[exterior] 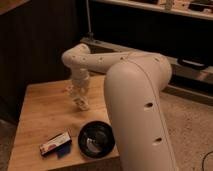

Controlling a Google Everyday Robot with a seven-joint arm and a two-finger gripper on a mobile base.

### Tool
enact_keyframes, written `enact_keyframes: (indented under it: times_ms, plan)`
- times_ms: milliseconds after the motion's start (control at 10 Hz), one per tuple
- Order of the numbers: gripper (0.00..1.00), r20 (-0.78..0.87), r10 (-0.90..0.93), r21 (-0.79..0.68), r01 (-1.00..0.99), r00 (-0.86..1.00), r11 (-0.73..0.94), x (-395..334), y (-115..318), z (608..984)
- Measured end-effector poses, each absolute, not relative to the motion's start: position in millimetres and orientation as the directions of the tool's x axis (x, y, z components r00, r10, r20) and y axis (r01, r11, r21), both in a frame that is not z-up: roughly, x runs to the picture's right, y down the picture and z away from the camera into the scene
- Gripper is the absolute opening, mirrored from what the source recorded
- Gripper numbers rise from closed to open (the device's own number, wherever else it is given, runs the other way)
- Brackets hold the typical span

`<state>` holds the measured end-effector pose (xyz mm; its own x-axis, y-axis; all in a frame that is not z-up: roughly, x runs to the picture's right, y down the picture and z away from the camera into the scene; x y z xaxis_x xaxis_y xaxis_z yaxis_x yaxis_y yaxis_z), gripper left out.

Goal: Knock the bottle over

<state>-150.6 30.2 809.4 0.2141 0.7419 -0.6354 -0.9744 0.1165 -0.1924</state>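
The bottle (pixel 83 104), small and pale, stands on the wooden table (pixel 40 115) near its middle. It is partly covered by my gripper, and I cannot tell whether it is upright or tipping. My gripper (pixel 79 93) points down at the end of the white arm and is right at the bottle's top, touching it or nearly so. The thin orange stick (pixel 68 88) shows only as a small bit just left of the gripper.
A black bowl (pixel 96 140) sits at the table's front. A small red, white and blue box (pixel 55 144) lies to its left. My large white arm (pixel 140 110) hides the table's right side. Dark cabinets stand behind, speckled floor at the right.
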Motion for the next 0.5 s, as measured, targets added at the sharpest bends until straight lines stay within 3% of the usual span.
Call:
enact_keyframes:
  times_ms: [300, 500]
  plan:
    - [0.0, -0.647, 0.697, -0.434, -0.901, 0.309, -0.003, -198.7, 52.6, 776.5]
    - [0.14, -0.639, 0.692, -0.513, -0.856, 0.334, -0.06, -215.3, 55.6, 761.3]
